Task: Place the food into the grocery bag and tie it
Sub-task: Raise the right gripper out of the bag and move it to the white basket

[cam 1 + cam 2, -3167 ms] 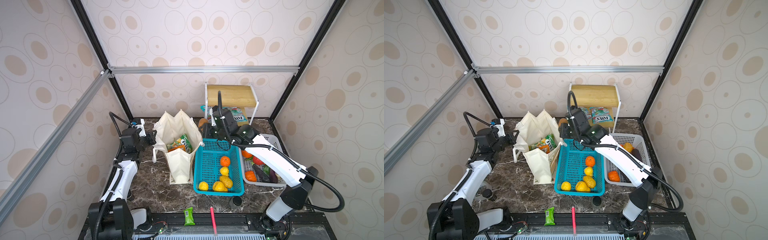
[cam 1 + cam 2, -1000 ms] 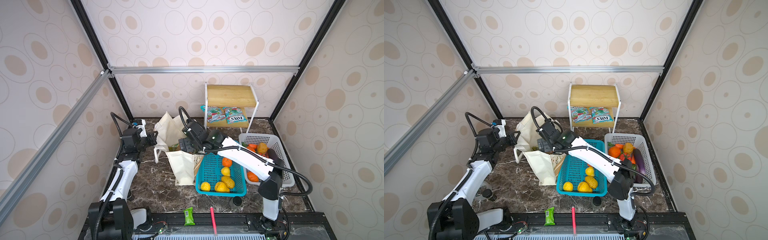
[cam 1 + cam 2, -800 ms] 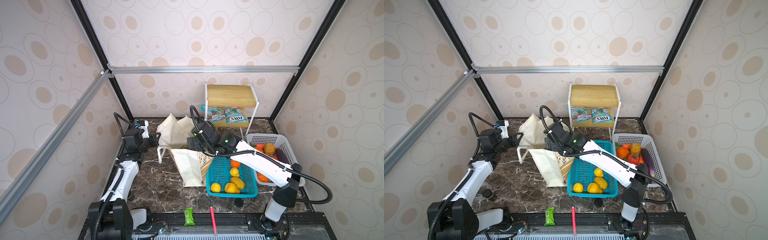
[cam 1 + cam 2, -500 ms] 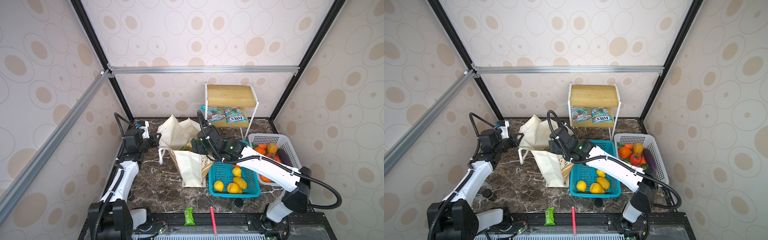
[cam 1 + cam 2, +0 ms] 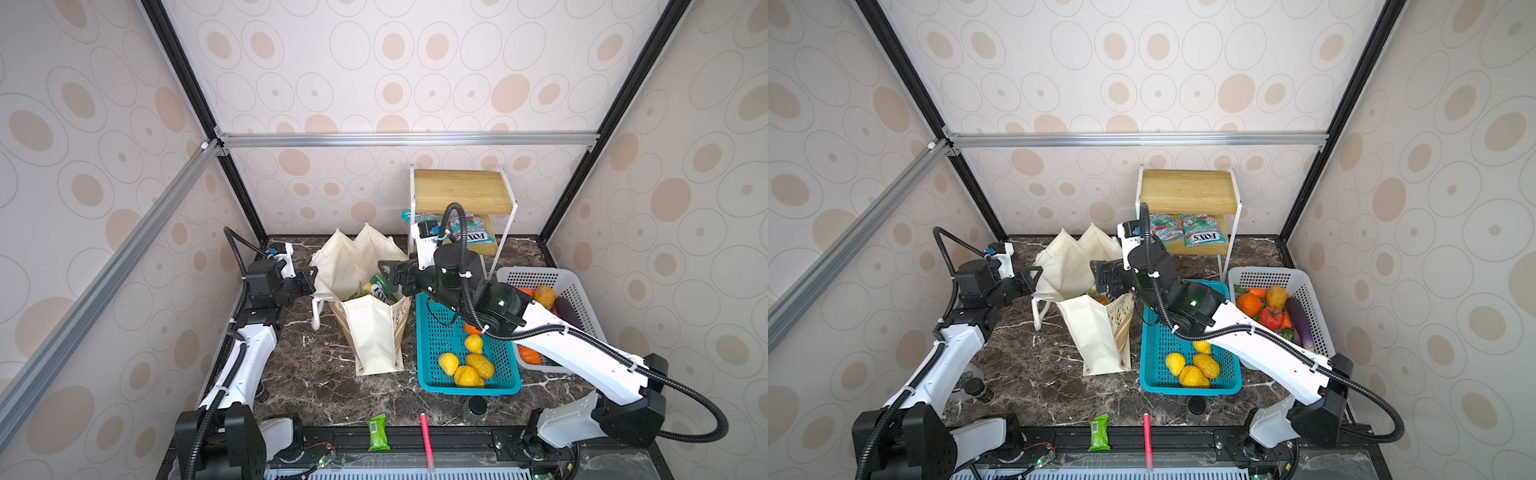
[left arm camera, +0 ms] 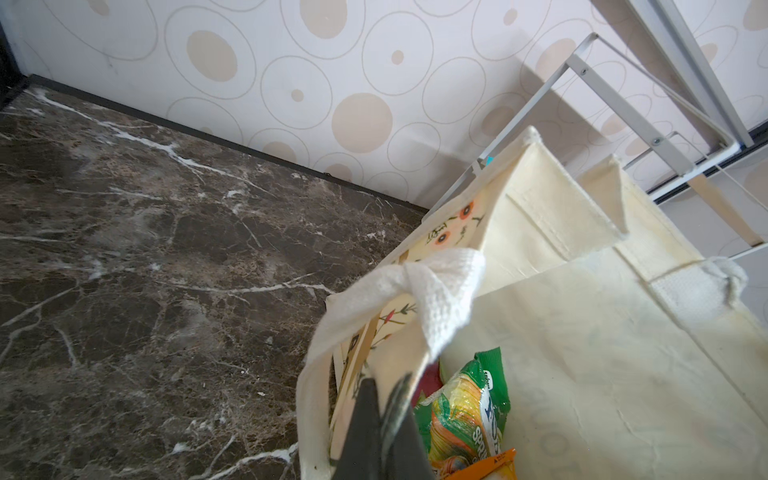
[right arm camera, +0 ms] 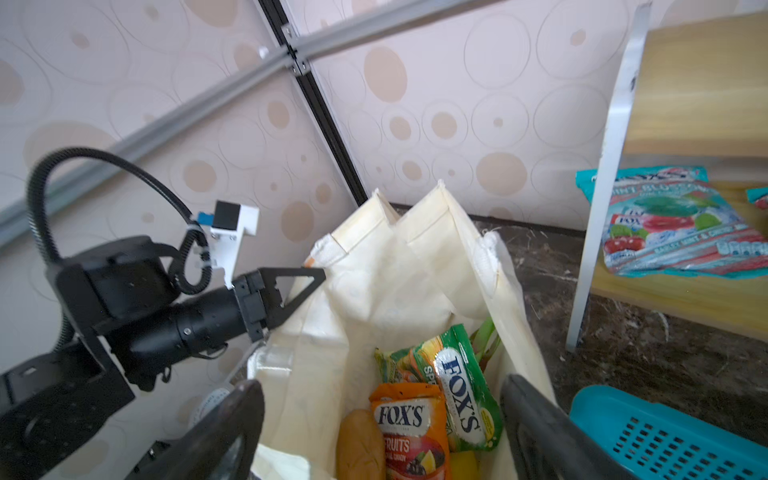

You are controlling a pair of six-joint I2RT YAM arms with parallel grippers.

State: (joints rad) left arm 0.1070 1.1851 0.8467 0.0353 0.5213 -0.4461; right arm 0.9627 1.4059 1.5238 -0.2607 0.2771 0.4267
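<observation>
Two top views first: loading is underway. The grocery bag (image 5: 365,262) stands on the table (image 5: 324,374) beside the blue basket (image 5: 469,390), with the right end effector (image 5: 388,275) spread wide and empty at its mouth and the left end effector (image 5: 309,276) at its rim. Left wrist: jaws clamped on the bag's edge near the white strap handle (image 6: 436,291). Right wrist: green Fox's packet (image 7: 461,395) and orange Fox's packet (image 7: 411,432) already inside. Next it probably swings back to a basket for another item. Three-ish seconds back, that arm was at the blue basket's far end.
</observation>
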